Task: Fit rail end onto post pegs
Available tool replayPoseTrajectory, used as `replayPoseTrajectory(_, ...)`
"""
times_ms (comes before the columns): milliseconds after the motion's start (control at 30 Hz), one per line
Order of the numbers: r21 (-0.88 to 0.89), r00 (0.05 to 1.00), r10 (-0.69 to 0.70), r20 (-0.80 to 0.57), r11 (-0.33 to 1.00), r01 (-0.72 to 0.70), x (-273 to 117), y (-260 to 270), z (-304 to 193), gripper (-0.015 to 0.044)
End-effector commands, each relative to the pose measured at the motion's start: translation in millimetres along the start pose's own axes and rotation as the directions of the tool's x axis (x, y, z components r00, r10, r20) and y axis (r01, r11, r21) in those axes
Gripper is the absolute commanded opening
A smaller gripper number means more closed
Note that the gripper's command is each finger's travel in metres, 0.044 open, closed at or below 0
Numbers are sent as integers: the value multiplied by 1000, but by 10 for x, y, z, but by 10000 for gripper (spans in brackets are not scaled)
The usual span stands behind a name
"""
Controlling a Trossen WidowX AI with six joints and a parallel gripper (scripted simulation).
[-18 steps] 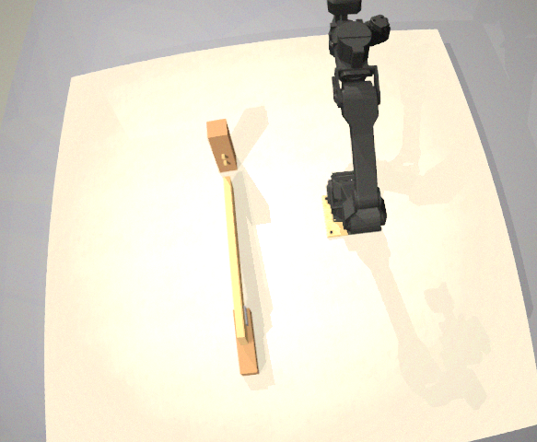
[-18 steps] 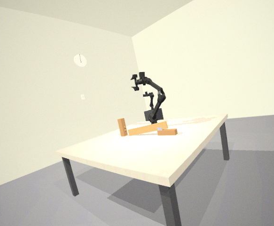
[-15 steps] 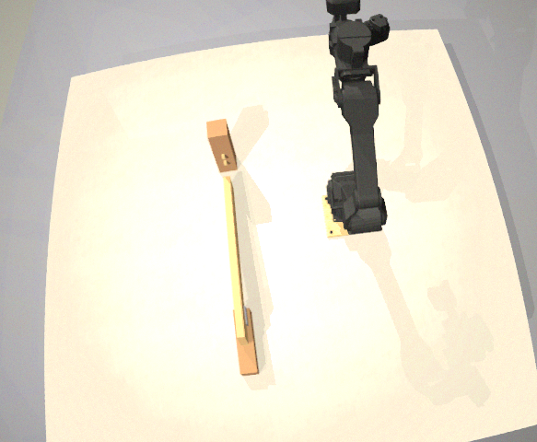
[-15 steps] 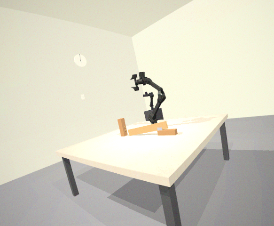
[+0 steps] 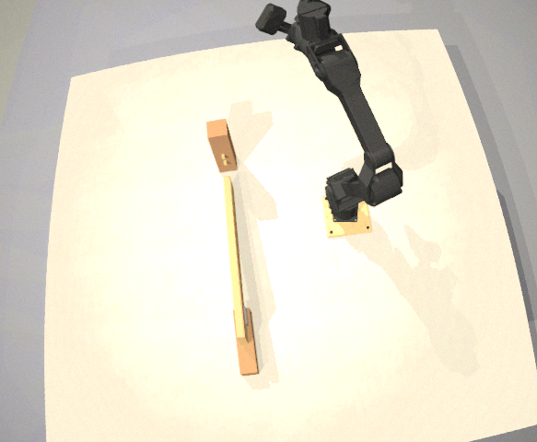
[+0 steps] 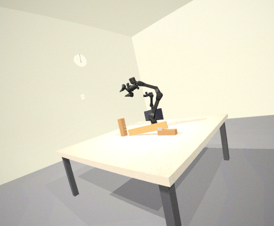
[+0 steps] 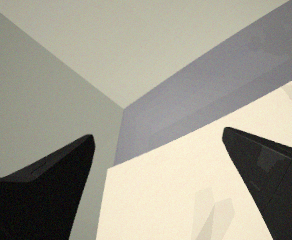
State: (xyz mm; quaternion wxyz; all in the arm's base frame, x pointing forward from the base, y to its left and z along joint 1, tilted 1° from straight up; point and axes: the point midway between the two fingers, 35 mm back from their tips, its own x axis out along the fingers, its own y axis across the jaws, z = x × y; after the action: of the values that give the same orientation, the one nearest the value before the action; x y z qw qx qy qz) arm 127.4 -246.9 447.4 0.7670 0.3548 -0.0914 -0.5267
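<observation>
The long wooden rail (image 5: 233, 247) (image 6: 141, 129) slopes: its far end is raised at the grey bracket (image 5: 246, 316) (image 6: 160, 128) on the low footboard block (image 5: 248, 359) (image 6: 169, 132), and its near end is down on the table. That near end lies just in front of the upright wooden post (image 5: 221, 145) (image 6: 122, 127), with a small gap. Two pegs (image 5: 225, 159) stick out of the post above the rail's end. The rail's end holes cannot be made out. My gripper (image 6: 122, 93) (image 7: 160, 138) is open and empty, high above the table and well away from the rail. One finger shows near the top edge in the top view.
The black arm (image 5: 363, 114) (image 6: 157, 102) rises from a wooden base plate (image 5: 349, 230) to the right of the rail in the top view. A dark panel (image 6: 159, 113) and another black jointed device (image 6: 151, 98) show behind the arm. The table (image 5: 139, 285) (image 6: 132, 150) has its edges in view.
</observation>
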Motion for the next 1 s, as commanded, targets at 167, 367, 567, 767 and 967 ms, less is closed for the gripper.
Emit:
replayPoseTrajectory(167, -665, 915, -22, -403, 693, -277, 450, 225, -1230, 440)
replayPoseTrajectory(367, -787, 804, -73, -590, 271, -554, 457, 324, -2000, 440)
replayPoseTrajectory(567, -633, 654, -155, -741, -166, -756, 263, 364, -2775, 440)
replayPoseTrajectory(767, -255, 498, -296, -815, -588, -768, -79, 244, -3558, 440)
replayPoseTrajectory(967, 319, 326, -516, -792, -805, -500, -527, -133, -4179, 440)
